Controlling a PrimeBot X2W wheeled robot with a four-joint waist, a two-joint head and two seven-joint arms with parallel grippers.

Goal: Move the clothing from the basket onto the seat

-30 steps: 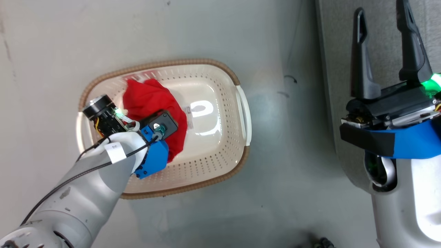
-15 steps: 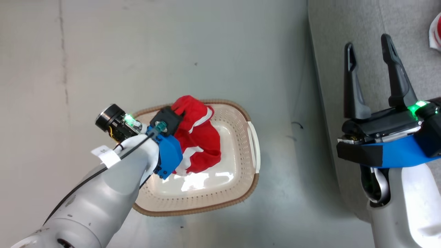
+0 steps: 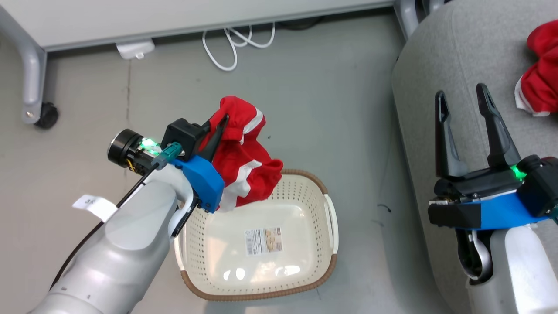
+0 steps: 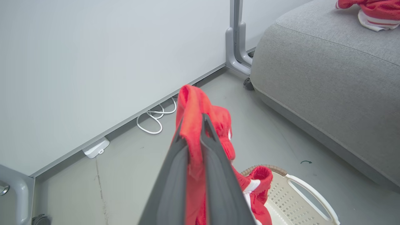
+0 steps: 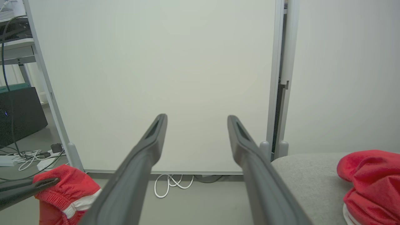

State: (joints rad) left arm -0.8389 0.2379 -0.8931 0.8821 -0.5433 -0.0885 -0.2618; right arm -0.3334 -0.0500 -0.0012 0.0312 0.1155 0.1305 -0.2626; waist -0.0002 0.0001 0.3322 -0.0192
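**laundrybot_fan:** ok so where's the clothing at right now?

**gripwatcher:** One red garment (image 3: 244,165) is pinched in the left gripper (image 3: 226,117). The fingers are squeezed nearly together, with fabric bunched between them and draped over the tips. It hangs up over the far left corner of the basket (image 3: 261,295), white stripes showing. The lower end sits right at the basket's rim, but I can't tell whether it actually touches.

**laundrybot_fan:** and the other one?

**gripwatcher:** The second red garment (image 3: 540,83) is crumpled on the seat (image 3: 436,52). That's off to the right of the basket, well apart from it, with bare floor (image 3: 327,87) between.

**laundrybot_fan:** right arm doing anything?

**gripwatcher:** Nope. The right gripper (image 3: 461,90) is spread wide with nothing between the fingers. It hovers over the edge of the seat nearest the basket, fingers pointing away from the robot.

**laundrybot_fan:** anything else around?

**gripwatcher:** The basket sits on the floor, and the label sticker (image 3: 263,240) on its bottom is in plain view. Past the basket's far side there's a looped white cable (image 3: 231,43) on the floor, at the foot of a pale panel (image 4: 93,62).
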